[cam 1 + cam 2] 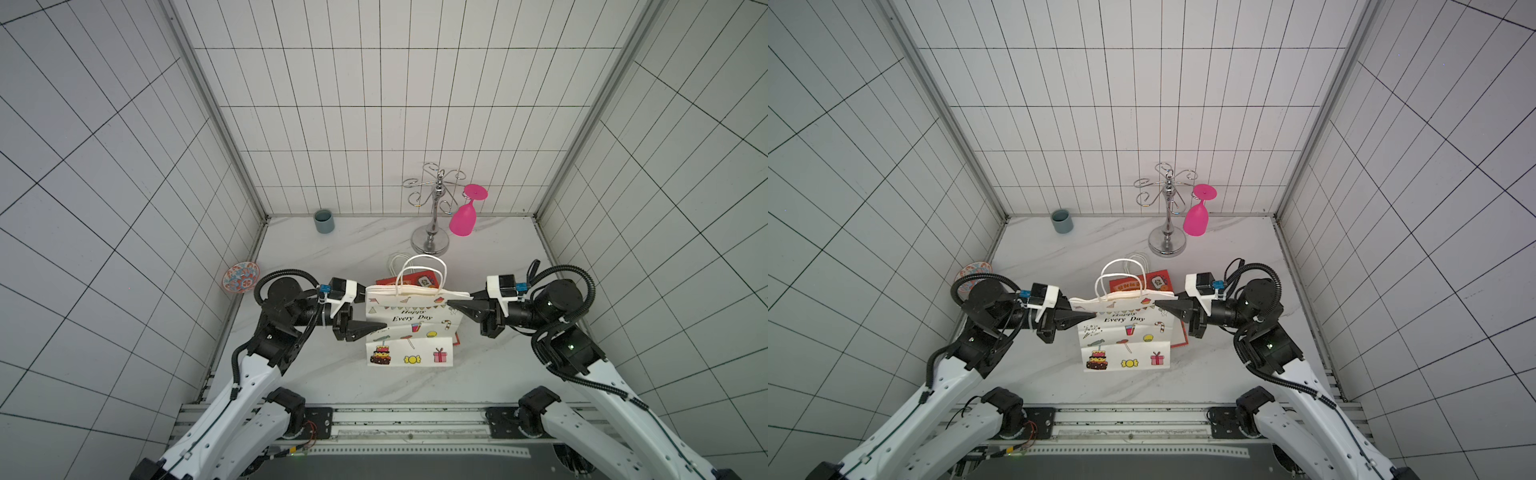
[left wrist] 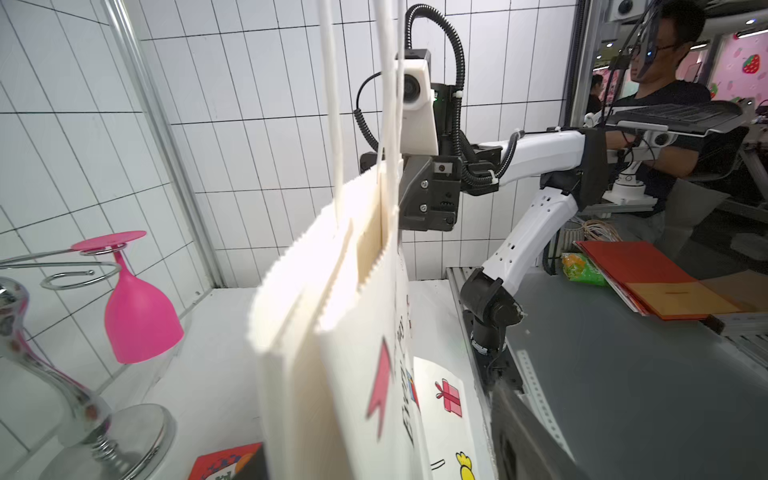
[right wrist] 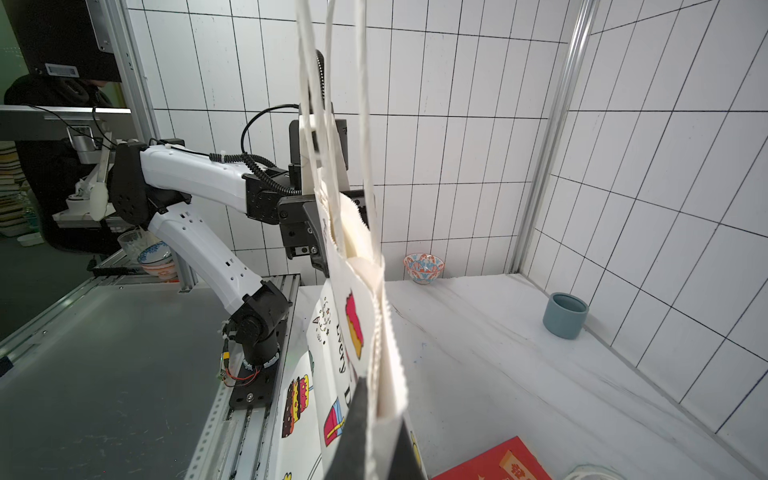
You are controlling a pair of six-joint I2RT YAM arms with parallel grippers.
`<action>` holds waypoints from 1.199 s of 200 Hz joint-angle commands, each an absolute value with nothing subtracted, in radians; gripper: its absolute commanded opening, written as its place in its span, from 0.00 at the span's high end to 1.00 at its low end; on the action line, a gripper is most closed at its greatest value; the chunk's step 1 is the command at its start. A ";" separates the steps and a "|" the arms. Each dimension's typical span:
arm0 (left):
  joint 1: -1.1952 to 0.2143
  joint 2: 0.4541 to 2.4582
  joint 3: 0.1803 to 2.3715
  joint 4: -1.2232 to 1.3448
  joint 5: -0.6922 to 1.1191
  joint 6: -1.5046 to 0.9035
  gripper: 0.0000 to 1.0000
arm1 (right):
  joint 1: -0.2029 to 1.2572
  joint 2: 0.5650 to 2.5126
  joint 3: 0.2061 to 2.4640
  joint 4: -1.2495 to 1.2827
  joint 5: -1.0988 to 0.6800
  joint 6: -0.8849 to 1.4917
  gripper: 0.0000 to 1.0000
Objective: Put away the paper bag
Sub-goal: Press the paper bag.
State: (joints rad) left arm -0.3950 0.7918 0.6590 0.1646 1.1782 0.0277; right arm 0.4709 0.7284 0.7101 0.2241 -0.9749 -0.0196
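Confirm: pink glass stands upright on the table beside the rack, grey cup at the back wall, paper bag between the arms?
One error: the pink glass hangs upside down from the rack, foot hooked in a wire loop; the left wrist view shows it. Grey cup and paper bag are as stated.

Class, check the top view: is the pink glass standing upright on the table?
No, the pink glass hangs upside down from the metal rack, foot uppermost.

paper bag [image 1: 409, 332]: matt paper | rack [image 1: 430, 244]: polished metal | goblet [image 1: 462, 220]: smooth pink plastic | tabletop [image 1: 332, 257]: marbled, smooth
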 commanded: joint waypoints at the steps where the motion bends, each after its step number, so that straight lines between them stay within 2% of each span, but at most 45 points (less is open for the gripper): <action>1: -0.402 0.772 0.645 0.116 1.181 0.086 0.63 | 0.462 0.729 0.752 0.277 -0.985 0.020 1.00; 15: -0.402 0.767 0.643 0.112 1.175 0.095 0.90 | 0.462 0.733 0.762 0.275 -0.985 0.027 1.00; 23: -0.402 0.767 0.644 0.108 1.174 0.099 1.00 | 0.463 0.733 0.764 0.273 -0.983 0.029 1.00; 60: -0.402 0.752 0.639 0.093 1.168 0.116 1.00 | 0.463 0.727 0.782 0.270 -0.979 0.043 1.00; 61: -0.402 0.752 0.639 0.093 1.167 0.117 0.99 | 0.462 0.727 0.782 0.270 -0.978 0.043 1.00; 64: -0.402 0.750 0.637 0.089 1.160 0.119 0.88 | 0.463 0.727 0.784 0.269 -0.978 0.044 1.00; 71: -0.403 0.746 0.635 0.077 1.142 0.127 0.54 | 0.463 0.725 0.788 0.268 -0.978 0.047 1.00; 75: -0.403 0.744 0.631 0.071 1.135 0.133 0.46 | 0.462 0.723 0.792 0.268 -0.976 0.049 1.00; 90: -0.409 0.740 0.619 0.058 1.129 0.152 0.36 | 0.462 0.717 0.803 0.259 -0.963 0.049 1.00; 113: -0.430 0.745 0.596 0.041 1.114 0.182 0.35 | 0.462 0.713 0.822 0.232 -0.944 0.036 1.00; 123: -0.436 0.753 0.591 0.016 1.106 0.209 0.39 | 0.462 0.713 0.828 0.230 -0.942 0.035 1.00; 130: -0.438 0.759 0.594 0.001 1.106 0.223 0.47 | 0.462 0.715 0.832 0.227 -0.940 0.035 1.00; 157: -0.438 0.754 0.602 -0.005 1.114 0.228 0.91 | 0.462 0.711 0.839 0.209 -0.933 0.022 1.00; 164: -0.438 0.753 0.601 -0.006 1.111 0.228 1.00 | 0.462 0.710 0.838 0.205 -0.933 0.019 1.00; 200: -0.438 0.755 0.603 -0.010 1.110 0.233 1.00 | 0.462 0.703 0.841 0.204 -0.934 0.018 1.00; 204: -0.438 0.755 0.603 -0.012 1.100 0.233 0.91 | 0.462 0.702 0.842 0.204 -0.934 0.018 1.00; 210: -0.437 0.755 0.603 -0.016 1.078 0.233 0.60 | 0.462 0.699 0.842 0.204 -0.934 0.018 1.00; 215: -0.438 0.755 0.603 -0.019 1.063 0.234 0.44 | 0.462 0.696 0.843 0.204 -0.935 0.018 1.00; 222: -0.438 0.755 0.603 -0.026 1.049 0.241 0.36 | 0.462 0.692 0.845 0.201 -0.937 0.017 1.00; 240: -0.437 0.760 0.600 -0.045 1.032 0.257 0.30 | 0.462 0.680 0.853 0.182 -0.939 0.005 1.00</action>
